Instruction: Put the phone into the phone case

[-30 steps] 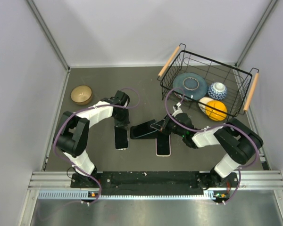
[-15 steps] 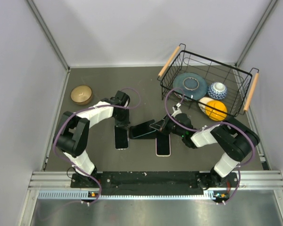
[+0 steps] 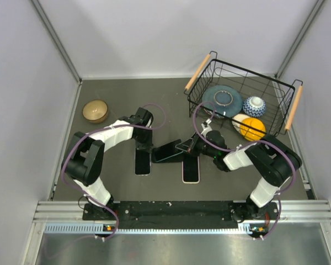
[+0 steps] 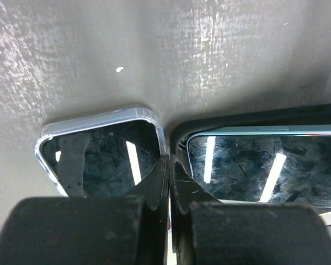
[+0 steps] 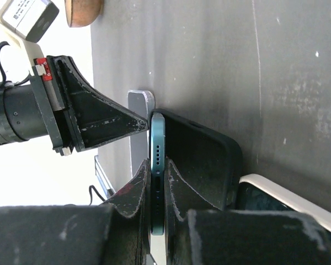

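Phone [image 5: 157, 138] (right gripper [image 5: 158, 175]) against phone case [image 5: 204, 160]

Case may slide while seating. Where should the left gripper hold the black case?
Probably the black case by its free end rim, coming from the left gripper side: the right gripper clamps the teal phone at the other end.

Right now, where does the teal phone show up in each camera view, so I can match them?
Top external: teal phone mid-table, just left of the right arm's jaws.
Left wrist: right side, screen showing, against the black case.
Right wrist: centre, edge-on between the jaws.
Shared landmark: the clear-cased phone right beside it.
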